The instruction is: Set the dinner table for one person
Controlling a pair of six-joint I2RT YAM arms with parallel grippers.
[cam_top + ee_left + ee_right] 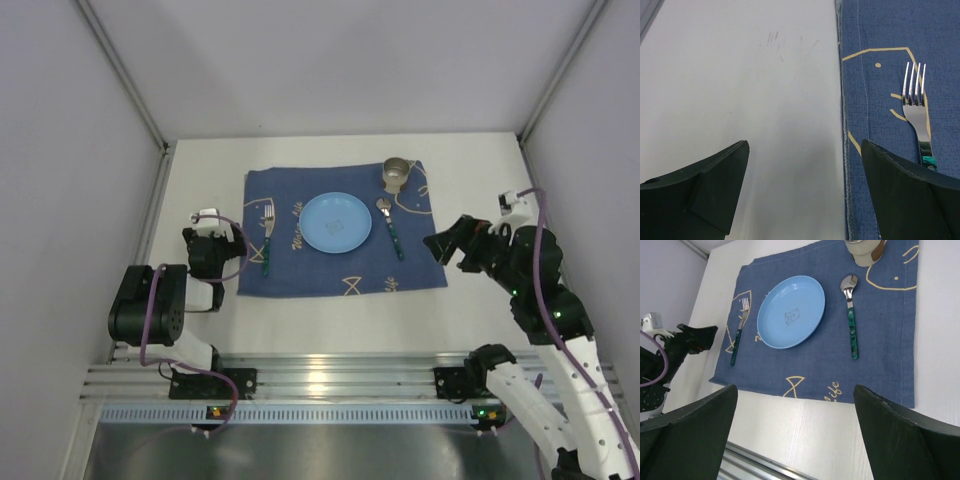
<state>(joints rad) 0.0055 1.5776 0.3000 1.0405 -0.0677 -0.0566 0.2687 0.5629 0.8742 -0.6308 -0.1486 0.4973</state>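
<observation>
The white dinner table (pixel 330 320) carries a dark blue mat (pixel 340 280) with pale fish drawings. On the mat lie a light blue plate (pixel 336 222), a green-handled fork (pixel 267 240) to its left, a green-handled spoon (pixel 390 225) to its right, and a metal cup (pixel 398 173) at the far right corner. My left gripper (pixel 226 238) is open and empty, low over bare table just left of the mat edge (pixel 846 150), with the fork (pixel 917 107) ahead on the right. My right gripper (pixel 447 243) is open and empty, raised near the mat's right edge, with the plate (pixel 791 311), spoon (pixel 851 315) and fork (pixel 740 327) below it.
Grey walls enclose the table on the left, right and far sides. An aluminium rail (pixel 340 380) with the arm bases runs along the near edge. Bare tabletop (pixel 815 435) lies between the mat and the rail.
</observation>
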